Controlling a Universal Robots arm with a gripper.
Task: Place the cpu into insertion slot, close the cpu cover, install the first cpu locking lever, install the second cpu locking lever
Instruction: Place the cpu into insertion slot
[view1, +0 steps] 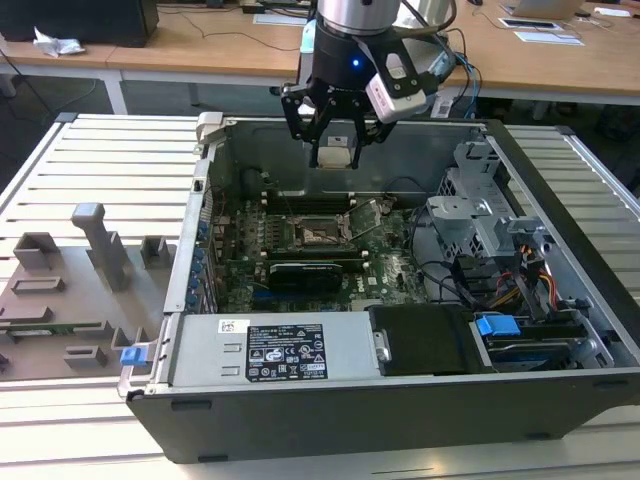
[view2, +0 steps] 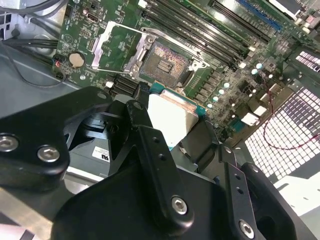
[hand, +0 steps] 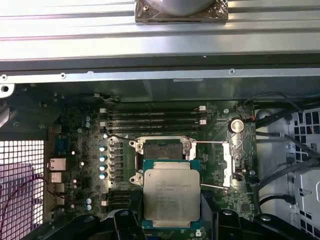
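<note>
Jaws clamp the cpu (view1: 336, 155) by two opposite edges, as we see in both wrist views, so our gripper (view1: 336, 148) has a firm hold on it. We see the chip held flat, its silver-grey top facing the first wrist view's camera, above the open computer case (view1: 350, 420) and well clear of the motherboard (view1: 390, 270). The insertion slot (hand: 162, 149) lies bare below, its tan contact field uncovered. The cpu cover (hand: 227, 165) is swung open to one side of the slot, near a coin cell (hand: 236, 125).
</note>
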